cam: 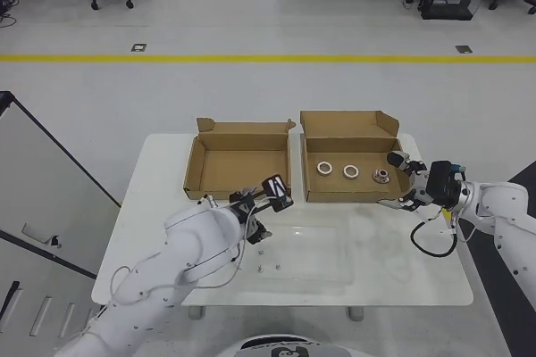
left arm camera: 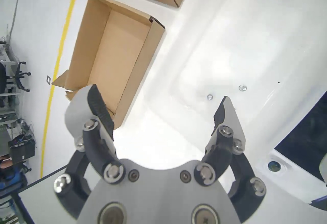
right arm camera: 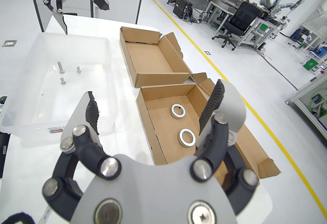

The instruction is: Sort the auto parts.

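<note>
Left end effector [left arm camera: 158, 97] and right end effector [right arm camera: 154, 89] both gape empty. Small steel bolts [right arm camera: 61, 68] stand in the clear plastic bin [right arm camera: 74, 37]; silver metal rings [right arm camera: 172, 110] lie boxed. Next, likely: left drops onto a bolt.

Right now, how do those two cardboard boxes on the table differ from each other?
Contents: the left cardboard box is empty; the right cardboard box holds two metal rings and a darker round part. Neighbours: the left gripper hangs by the left cardboard box's near corner, over a clear bin; the right gripper hangs at the right cardboard box's outer end. Both are open, brown and side by side.
</note>
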